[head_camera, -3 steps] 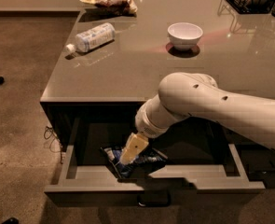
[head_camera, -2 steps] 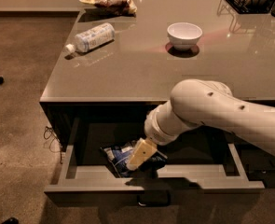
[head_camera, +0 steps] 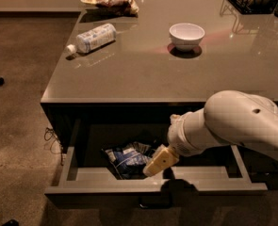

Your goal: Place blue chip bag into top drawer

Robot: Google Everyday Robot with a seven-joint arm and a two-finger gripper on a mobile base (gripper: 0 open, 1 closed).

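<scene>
Top drawer (head_camera: 105,188) is open. The blue chip bag (head_camera: 126,158) lies inside it, just left of the gripper (head_camera: 158,163), which hangs over the drawer interior. Gripper aperture cannot be determined.

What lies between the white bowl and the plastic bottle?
Camera view: bare grey tabletop between round white bowl and clear plastic bottle. The tool is in the open grey drawer, by the crumpled blue chip bag.
</scene>
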